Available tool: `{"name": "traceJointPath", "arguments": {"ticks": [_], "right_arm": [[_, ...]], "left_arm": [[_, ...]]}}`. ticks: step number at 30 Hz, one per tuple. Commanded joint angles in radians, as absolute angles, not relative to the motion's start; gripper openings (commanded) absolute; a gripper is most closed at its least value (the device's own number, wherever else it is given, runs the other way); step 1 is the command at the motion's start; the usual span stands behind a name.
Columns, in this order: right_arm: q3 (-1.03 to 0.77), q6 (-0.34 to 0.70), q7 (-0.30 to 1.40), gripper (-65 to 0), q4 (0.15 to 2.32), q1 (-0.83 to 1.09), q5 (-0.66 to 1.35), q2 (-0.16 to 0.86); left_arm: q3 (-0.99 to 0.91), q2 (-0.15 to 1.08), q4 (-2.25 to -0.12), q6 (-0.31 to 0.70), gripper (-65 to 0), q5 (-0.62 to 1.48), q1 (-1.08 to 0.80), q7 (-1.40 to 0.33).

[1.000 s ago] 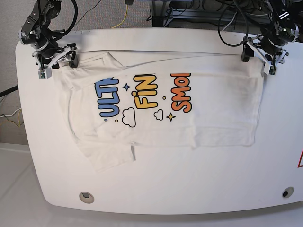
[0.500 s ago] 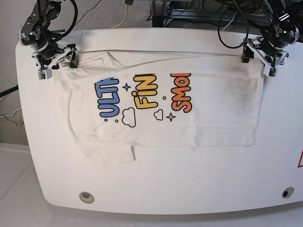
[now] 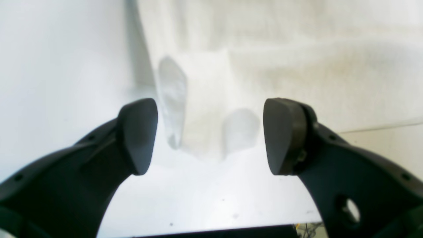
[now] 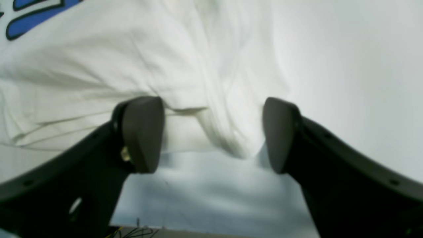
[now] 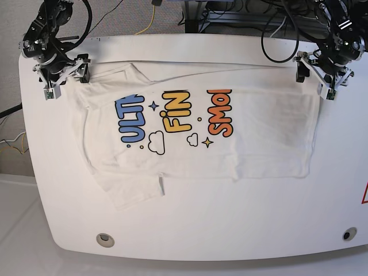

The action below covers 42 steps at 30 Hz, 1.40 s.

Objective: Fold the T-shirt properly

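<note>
Both the left gripper and right gripper are held wide and empty above the far corners of the soft, creased white T-shirt.

The T-shirt lies spread across the middle of the table, a strip along its far side folded over toward the near edge, one sleeve jutting toward the table's near-left side. The right gripper sits over the shirt's far-left corner, jaws apart with cloth between them; the left gripper sits at the shirt's far-right corner, jaws apart. Cables trail behind the table's far edge.
</note>
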<state>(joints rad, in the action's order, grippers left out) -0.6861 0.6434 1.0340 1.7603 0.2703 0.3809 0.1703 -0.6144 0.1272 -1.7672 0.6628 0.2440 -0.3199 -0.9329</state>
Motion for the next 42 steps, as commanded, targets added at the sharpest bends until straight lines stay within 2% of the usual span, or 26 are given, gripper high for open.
{"name": "traceJointPath", "arguments": {"ticks": [1, 7, 24, 42], "right_arm": [[-0.690, 0.641, 1.038, -20.4, 1.799, 0.245, 0.394, 0.186], [-0.690, 0.639, 1.047, -20.4, 1.821, 0.240, 0.395, 0.186], [-0.690, 0.638, 1.052, -20.4, 1.871, 0.219, 0.394, 0.186], [-0.690, 0.636, 1.205, -20.4, 1.962, 0.140, 0.390, 0.265]], "left_arm": [[-0.619, 0.145, -1.790, 0.659, -17.9, 0.251, -0.280, -0.961], [-0.622, 0.150, -1.794, 0.659, -18.2, 0.251, -0.248, -1.010], [-0.618, 0.185, -1.850, 0.656, -17.9, 0.245, -0.191, -1.017], [-0.616, 0.213, -1.859, 0.653, -18.2, 0.245, -0.150, -1.017]]}}
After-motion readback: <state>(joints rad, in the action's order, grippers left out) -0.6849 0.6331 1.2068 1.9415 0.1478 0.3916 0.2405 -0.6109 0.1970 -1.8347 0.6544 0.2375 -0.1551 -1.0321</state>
